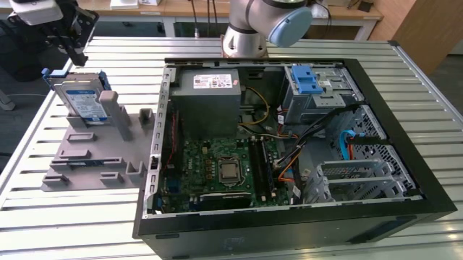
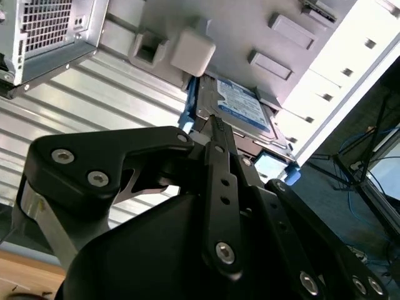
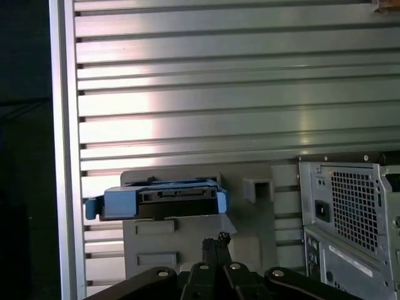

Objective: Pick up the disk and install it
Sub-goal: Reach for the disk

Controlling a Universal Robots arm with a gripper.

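Observation:
The disk is a silver drive with a white-and-blue label in a blue carrier. It stands on edge, leaning in a grey fixture at the exterior view's left. My gripper hangs just above and behind the disk's upper end, apart from it, with nothing held. In both wrist views the black fingertips sit close together, gripper and gripper, pointing toward the disk. The first wrist view shows the disk edge-on with its blue carrier ends.
An open computer case lies on the slatted metal table to the fixture's right. Inside are a grey power-supply box, a motherboard and a drive cage with a blue carrier. The arm's base stands behind the case.

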